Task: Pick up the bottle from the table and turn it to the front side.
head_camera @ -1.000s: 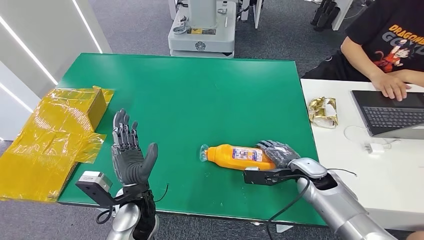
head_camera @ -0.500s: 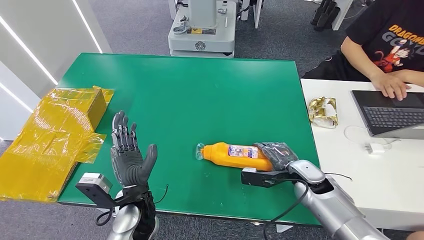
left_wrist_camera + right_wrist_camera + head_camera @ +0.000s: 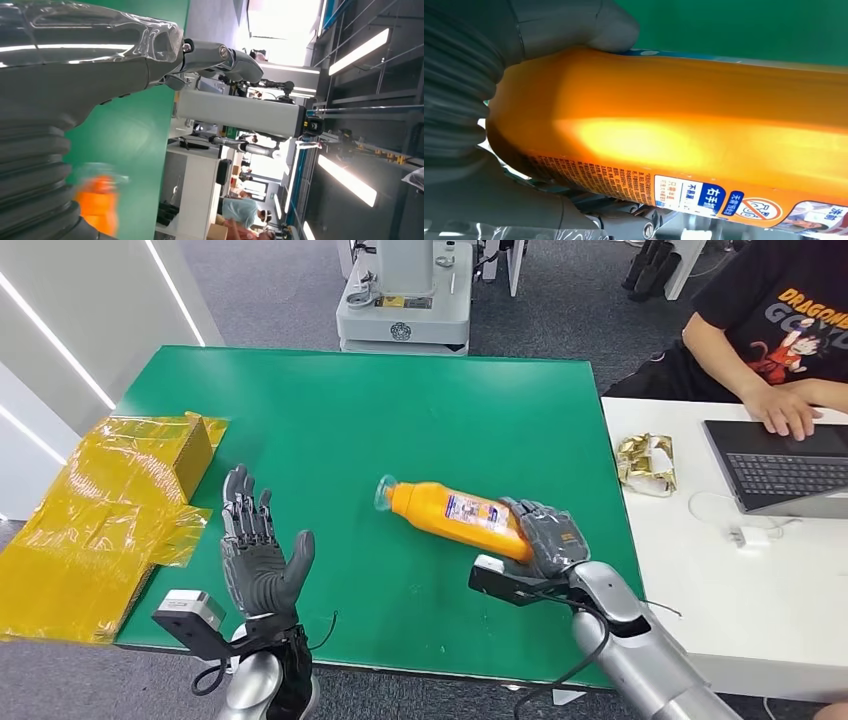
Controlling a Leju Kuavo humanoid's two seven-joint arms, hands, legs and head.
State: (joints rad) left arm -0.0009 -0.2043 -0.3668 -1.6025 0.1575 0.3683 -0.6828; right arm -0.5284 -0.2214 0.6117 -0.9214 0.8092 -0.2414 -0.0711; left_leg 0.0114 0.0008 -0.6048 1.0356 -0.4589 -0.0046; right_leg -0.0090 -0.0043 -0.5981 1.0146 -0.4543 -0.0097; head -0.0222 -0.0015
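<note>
In the head view the right hand [image 3: 545, 537], low and right of centre, grips the base end of the orange bottle [image 3: 450, 509], its fingers wrapped round the body; the bottle is tilted, with the clear cap pointing toward the upper left of the frame and the label facing up, over the green table [image 3: 400, 410]. The left hand [image 3: 258, 545] stands at the lower left, palm upright and fingers spread apart, holding nothing. A heap of yellow wrapping [image 3: 100, 510] lies over the table's left edge. At the right a white desk [image 3: 700, 570] carries a laptop [image 3: 780, 465] and a crumpled gold wrapper [image 3: 645, 462], and a person in a black shirt [image 3: 775, 310] sits at the upper right with a hand on the keyboard. In the left wrist view the grey left hand takes up the left of the frame, the table runs beside it, and the bottle shows as an orange blur [image 3: 97, 202] at the lower left. In the right wrist view the bottle [image 3: 684, 130] spans the frame, the thumb [image 3: 574, 25] pressed to it at the upper left, a printed label along the lower edge.
</note>
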